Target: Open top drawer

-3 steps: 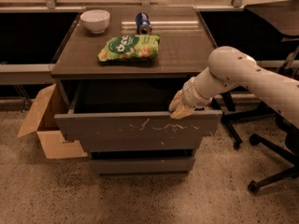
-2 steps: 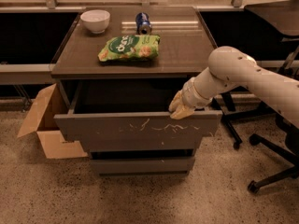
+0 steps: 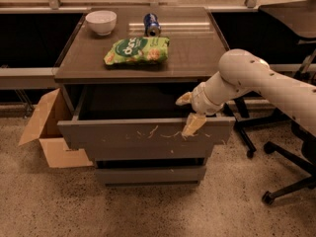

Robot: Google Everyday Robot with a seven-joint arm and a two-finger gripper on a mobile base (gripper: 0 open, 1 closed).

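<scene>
The end effector point(image 3: 188, 112) has opened wide at the upper edge of the top drawer point(image 3: 123, 135), pulled well out beneath the surface point(image 3: 197, 48), so opening looks nearly done.

Scratched grey top drawer point(image 3: 123, 135) stands open, gripper point(image 3: 189, 113) at its front edge.

Cabinet top point(image 3: 197, 48): dark, flat.
Rear left: white bowl point(image 3: 101, 22).
Rear centre: blue can point(image 3: 152, 24), on its side.
Centre: green snack bag point(image 3: 137, 51), lying flat.
Gripper point(image 3: 189, 112): below the front edge, wide open at top drawer point(image 3: 123, 135) rim.
</scene>
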